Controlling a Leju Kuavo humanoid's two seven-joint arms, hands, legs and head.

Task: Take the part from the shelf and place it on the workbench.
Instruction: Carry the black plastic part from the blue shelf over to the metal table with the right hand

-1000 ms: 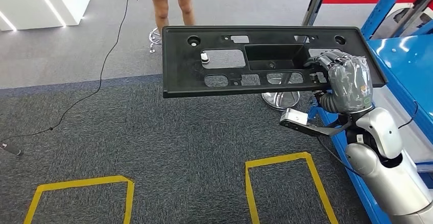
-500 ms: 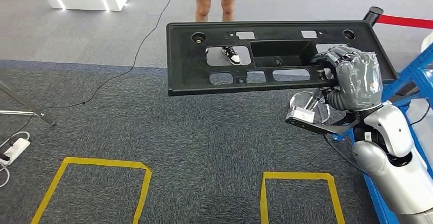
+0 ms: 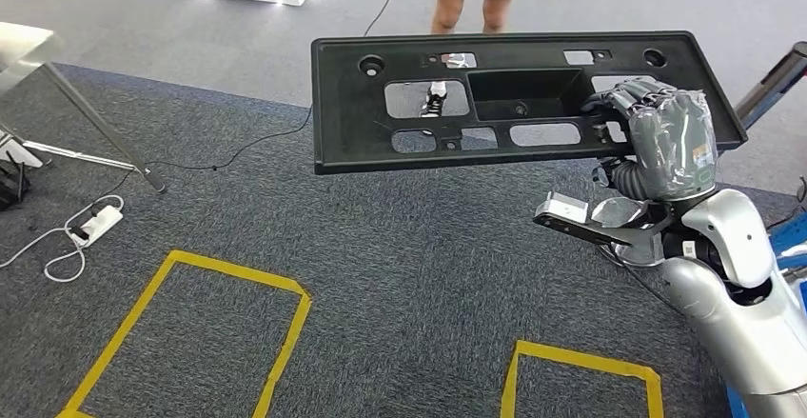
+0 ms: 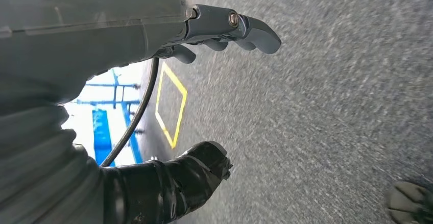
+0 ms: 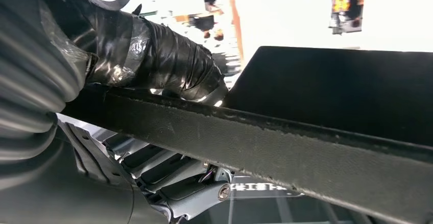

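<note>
Right hand [image 3: 666, 142] grips part [image 3: 514, 99] at its right end, held flat and high above carpet [image 3: 381, 275], likely for carrying. Left hand [image 4: 224, 30] hangs empty, fingers loosely apart.

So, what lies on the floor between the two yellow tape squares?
Nothing: in the head view, bare grey carpet runs between the left square and the right square.
</note>
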